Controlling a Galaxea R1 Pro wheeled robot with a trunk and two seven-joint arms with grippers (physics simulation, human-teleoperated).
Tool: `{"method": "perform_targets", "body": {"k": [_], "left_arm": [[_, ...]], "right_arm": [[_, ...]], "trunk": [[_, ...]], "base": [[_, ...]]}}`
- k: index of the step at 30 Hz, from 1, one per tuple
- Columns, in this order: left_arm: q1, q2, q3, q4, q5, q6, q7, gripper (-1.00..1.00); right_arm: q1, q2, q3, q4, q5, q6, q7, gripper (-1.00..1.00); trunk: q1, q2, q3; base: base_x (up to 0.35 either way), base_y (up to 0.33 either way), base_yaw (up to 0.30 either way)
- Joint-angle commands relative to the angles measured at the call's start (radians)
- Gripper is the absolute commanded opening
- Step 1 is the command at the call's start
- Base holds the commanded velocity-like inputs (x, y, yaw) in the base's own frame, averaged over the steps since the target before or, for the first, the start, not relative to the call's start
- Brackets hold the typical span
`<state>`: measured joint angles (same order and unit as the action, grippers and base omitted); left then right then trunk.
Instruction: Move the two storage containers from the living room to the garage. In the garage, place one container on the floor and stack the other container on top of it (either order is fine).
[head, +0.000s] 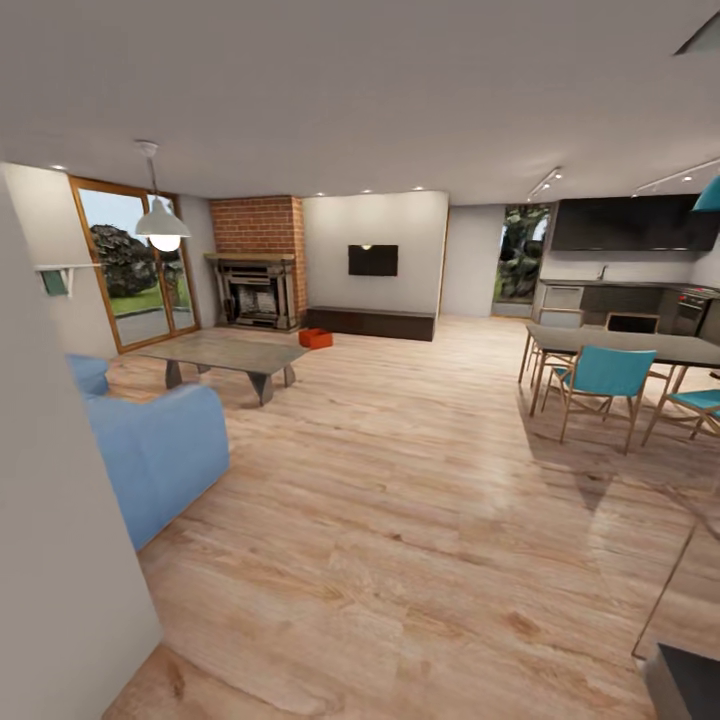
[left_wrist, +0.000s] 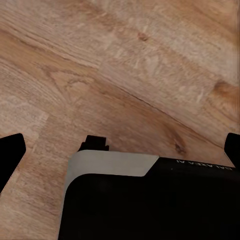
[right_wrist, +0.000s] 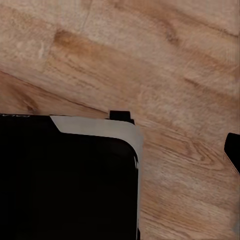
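Wood plank floor (head: 420, 520) up close, robot in the living room, en route to pick-up
Blue sofa (head: 150, 450) near left; one orange-red storage container sits far off on the floor by the brick fireplace (head: 258, 265), past the glass coffee table (head: 225, 355). Left tool (left_wrist: 120, 150) looks wide open, empty; right tool state cannot tell, one fingertip (right_wrist: 232, 150) visible. Best: drive right of the table, clear of dining chairs (head: 600, 380), stop square-on to the bin, arms tucked

Open-plan home interior: living room joined to a dining and kitchen area.
Indicators: brick fireplace (head: 258, 262), blue sofa (head: 155, 450), coffee table (head: 226, 356), wall-mounted television (head: 372, 260), dining table (head: 625, 345) with teal chairs (head: 603, 385), kitchen counter (head: 625, 292), wood plank floor (head: 420, 520).
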<state>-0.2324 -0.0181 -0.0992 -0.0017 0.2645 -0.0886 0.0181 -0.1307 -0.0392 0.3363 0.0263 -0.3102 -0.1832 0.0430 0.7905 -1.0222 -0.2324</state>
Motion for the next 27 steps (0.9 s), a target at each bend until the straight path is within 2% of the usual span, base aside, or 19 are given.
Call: {"method": "perform_targets", "body": {"k": [1, 27], "left_arm": [[-0.001, 0.000, -0.009, 0.001, 0.009, -0.003, 0.002, 1.00], [-0.001, 0.000, -0.010, 0.000, 0.007, -0.003, 0.002, 1.00]], "right_arm": [[-0.001, 0.000, 0.007, 0.003, -0.010, -0.005, 0.005, 1.00], [-0.001, -0.001, 0.009, 0.003, -0.009, -0.005, 0.005, 1.00]], "trunk": [[0.001, -0.001, -0.001], [0.001, -0.001, -0.001]], "base": [[0.323, 0.000, -0.004], [0.326, 0.000, 0.000]]}}
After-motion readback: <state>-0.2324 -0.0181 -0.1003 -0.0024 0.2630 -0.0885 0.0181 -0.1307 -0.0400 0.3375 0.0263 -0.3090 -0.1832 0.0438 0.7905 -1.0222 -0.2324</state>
